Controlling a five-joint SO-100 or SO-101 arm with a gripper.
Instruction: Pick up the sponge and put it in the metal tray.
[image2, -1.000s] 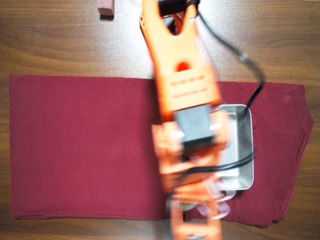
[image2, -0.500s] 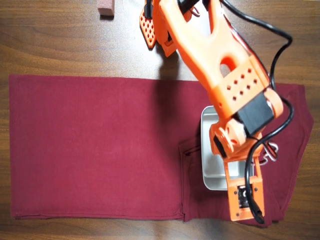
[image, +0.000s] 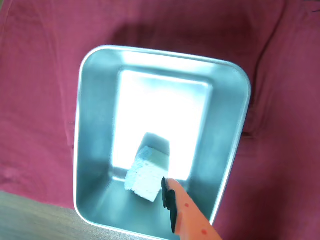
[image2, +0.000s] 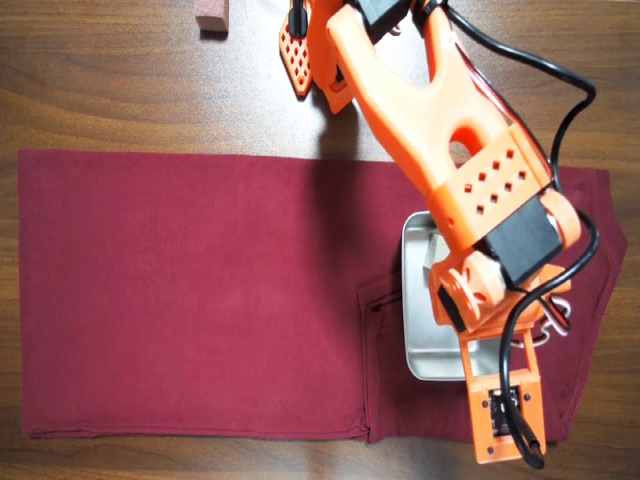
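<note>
Resting matte and squarish, the sponge (image: 146, 176) sits in the shiny metal tray (image: 90, 150); jaws' state unclear.

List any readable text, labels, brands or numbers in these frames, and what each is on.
None can be read in either view.
The tray, sponge and red cloth are plain.
The orange arm shows only a pattern of holes, no lettering.
The small board at its wrist end is too small to read.
</note>
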